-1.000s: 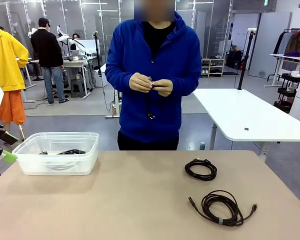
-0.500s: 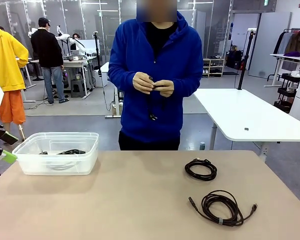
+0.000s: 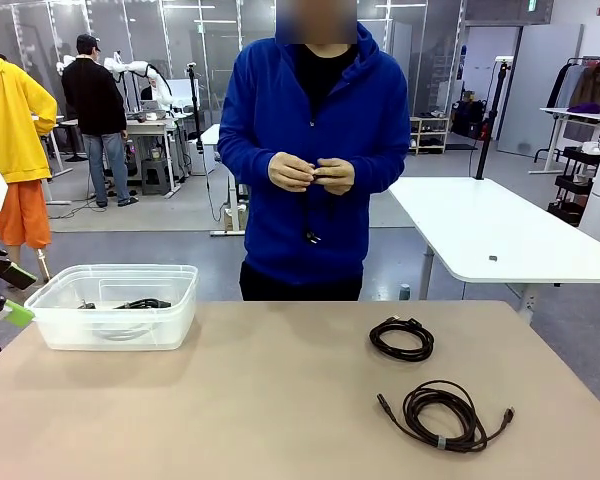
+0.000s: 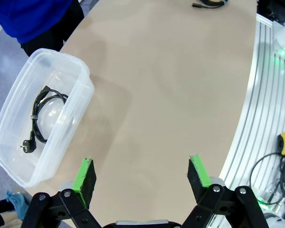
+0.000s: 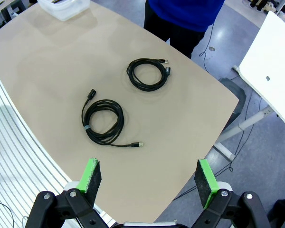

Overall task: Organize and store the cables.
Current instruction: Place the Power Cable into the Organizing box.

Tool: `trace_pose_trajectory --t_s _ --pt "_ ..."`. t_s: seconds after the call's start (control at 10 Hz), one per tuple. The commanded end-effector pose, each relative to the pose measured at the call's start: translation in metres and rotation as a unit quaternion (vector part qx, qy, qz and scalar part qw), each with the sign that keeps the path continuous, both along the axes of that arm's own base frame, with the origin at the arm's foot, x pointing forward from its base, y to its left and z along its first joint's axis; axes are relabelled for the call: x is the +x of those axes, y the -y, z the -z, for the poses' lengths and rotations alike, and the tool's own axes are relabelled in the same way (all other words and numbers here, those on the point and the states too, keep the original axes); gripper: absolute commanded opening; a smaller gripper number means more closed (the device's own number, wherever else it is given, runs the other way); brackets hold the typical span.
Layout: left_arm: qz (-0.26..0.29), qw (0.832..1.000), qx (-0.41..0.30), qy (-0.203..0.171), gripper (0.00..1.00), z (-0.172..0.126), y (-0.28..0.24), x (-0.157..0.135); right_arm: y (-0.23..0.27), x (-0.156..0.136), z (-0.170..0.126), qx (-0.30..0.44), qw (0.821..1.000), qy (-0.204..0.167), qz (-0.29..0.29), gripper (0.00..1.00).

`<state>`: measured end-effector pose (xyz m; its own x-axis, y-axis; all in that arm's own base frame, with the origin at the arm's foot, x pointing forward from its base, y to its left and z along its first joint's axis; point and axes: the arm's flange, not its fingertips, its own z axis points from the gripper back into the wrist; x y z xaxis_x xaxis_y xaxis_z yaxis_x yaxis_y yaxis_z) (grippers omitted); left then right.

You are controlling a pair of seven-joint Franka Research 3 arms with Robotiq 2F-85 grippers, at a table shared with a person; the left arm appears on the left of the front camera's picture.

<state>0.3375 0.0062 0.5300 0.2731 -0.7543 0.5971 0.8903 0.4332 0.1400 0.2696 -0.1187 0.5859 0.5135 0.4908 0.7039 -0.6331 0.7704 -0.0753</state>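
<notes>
Green-padded left gripper (image 4: 141, 164): fingers spread wide with nothing between them, hanging above the bare table (image 4: 171, 85)
Around the left gripper: a clear plastic bin (image 4: 83, 78) lies ahead and off toward its left finger, well apart; one stored cable (image 4: 43, 114) is coiled on the bin's floor, its plug toward the near end
Right gripper (image 5: 147, 166): fingers likewise spread wide and empty, held high over the table's edge
Nearest to the right gripper: the banded coil (image 5: 103, 121), dark brown, flat on the table, ahead and a little toward its left finger
Banded coil's axis: an oval loop with two tails, one plug pointing away from the gripper and the other trailing back toward it, so the long line runs slantwise across the line between the fingers
Beyond it: the black coil (image 5: 147, 73), smaller and rounder, farther ahead and nearly centred, apart from the banded coil
Farthest out: the person's hands (image 3: 291, 171) at chest height past the far edge, holding a fourth cable (image 3: 310, 236) whose plug end dangles
Nearer arm, judged: the right for both table coils; the left sits beside the bin, well away from them
Coming move, judged: the right gripper would need to descend forward and turn its wrist to straddle a bundle's strands
Progress, judged: one of four stored
</notes>
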Motion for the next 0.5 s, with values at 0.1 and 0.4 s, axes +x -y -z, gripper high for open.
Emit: trace_pose_trajectory --t_s 0.1,0.4 --pt "-0.006 1.0 0.002 -0.003 0.98 0.0004 0.0021 -0.0013 0.0017 0.0003 0.0011 -0.001 1.0 0.002 -0.005 1.0" --pt "-0.006 1.0 0.002 -0.003 0.98 0.0004 0.0021 -0.0013 0.0017 0.0003 0.0011 -0.001 1.0 0.002 -0.005 1.0"
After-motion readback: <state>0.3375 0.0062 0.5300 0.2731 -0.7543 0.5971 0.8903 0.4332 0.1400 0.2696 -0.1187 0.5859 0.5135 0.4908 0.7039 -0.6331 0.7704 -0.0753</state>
